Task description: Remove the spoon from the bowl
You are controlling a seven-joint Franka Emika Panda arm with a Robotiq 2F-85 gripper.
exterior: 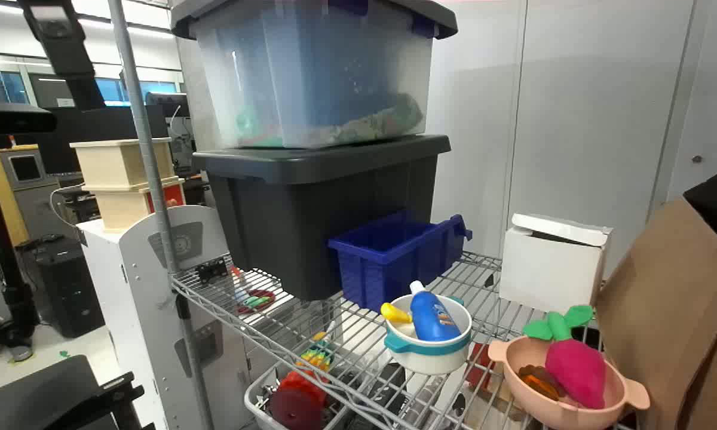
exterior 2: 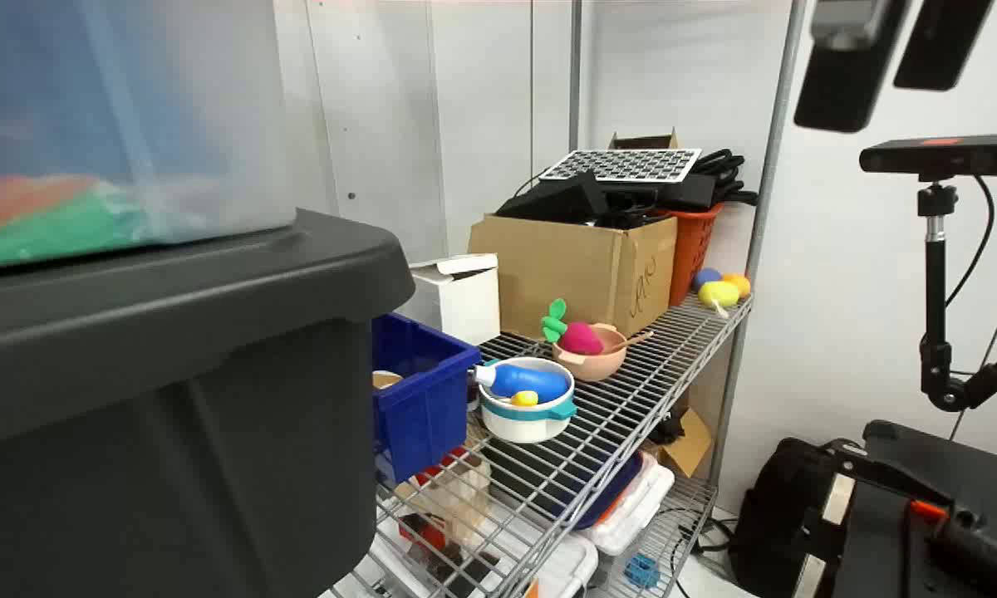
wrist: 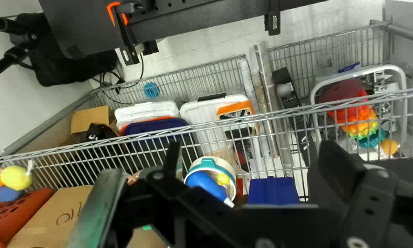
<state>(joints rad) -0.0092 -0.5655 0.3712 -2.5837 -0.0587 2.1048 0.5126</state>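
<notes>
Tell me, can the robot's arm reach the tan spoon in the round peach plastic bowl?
Probably yes: the open black claw hangs higher, and the spoon's handle juts from the bowl, clear of the rounded magenta toy.

The claw (exterior 2: 884, 98) points downward, fingers (exterior 2: 839, 90) spread apart.

Pale panelled walls (exterior: 597, 107) back the wire shelf (exterior 2: 598, 423), while strip lights (exterior: 149, 32) glow above windows (exterior: 0, 88).
</notes>
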